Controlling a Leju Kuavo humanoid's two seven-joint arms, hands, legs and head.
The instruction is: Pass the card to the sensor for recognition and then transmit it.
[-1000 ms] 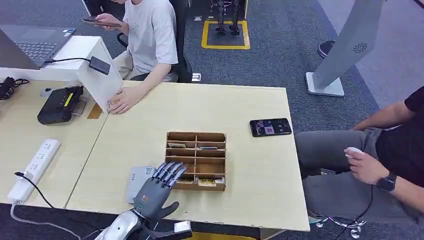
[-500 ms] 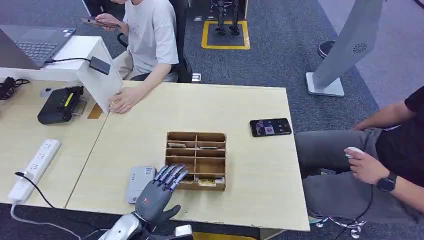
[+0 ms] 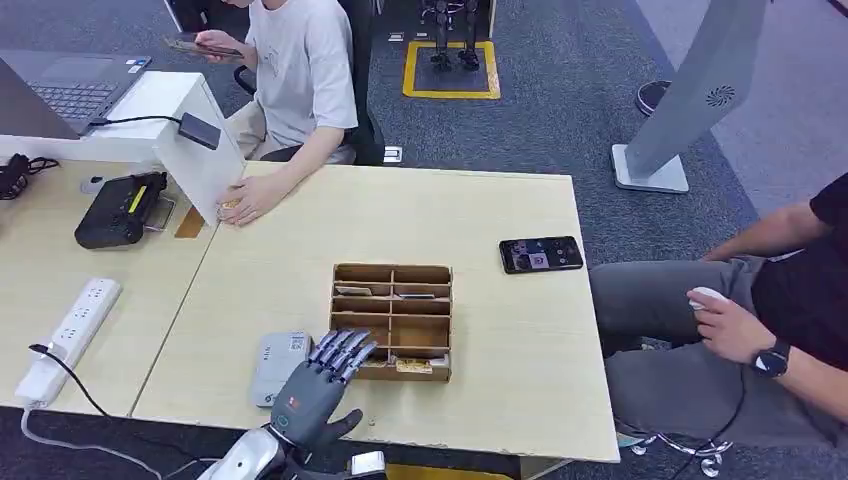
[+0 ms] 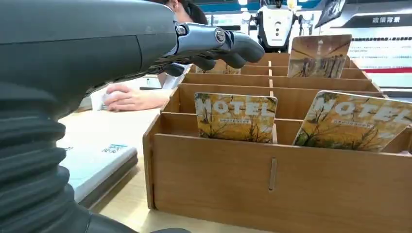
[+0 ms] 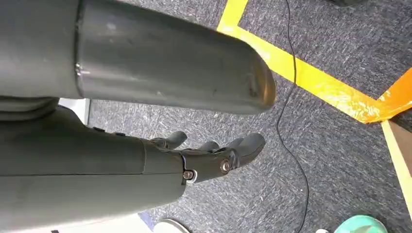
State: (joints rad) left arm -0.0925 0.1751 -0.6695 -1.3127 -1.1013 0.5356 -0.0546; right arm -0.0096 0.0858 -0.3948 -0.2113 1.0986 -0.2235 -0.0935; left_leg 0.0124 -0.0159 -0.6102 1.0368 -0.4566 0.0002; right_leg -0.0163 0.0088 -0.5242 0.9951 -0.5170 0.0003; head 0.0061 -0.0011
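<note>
The light wood table (image 3: 300, 250) carries all working items. At its centre stands the wooden card organiser (image 3: 392, 320), divided into compartments. At about 2 o'clock from the organiser a black phone (image 3: 540, 254) lies flat on the table, well apart from it. Just beside the organiser, at about 8 o'clock, lies the grey sensor (image 3: 278, 364).

The left hand (image 3: 318, 394) sits at 7 o'clock from the organiser, fingers spread apart and extended over the organiser's near left corner, holding nothing. The right hand (image 5: 209, 155) hangs over grey carpet, fingers extended and empty.

The front row of the organiser holds two yellow hotel cards: the left card (image 4: 235, 117) stands upright in the near left compartment; a second card (image 4: 355, 121) leans in the near right compartment. Another card (image 4: 318, 56) stands in a rear compartment.
</note>
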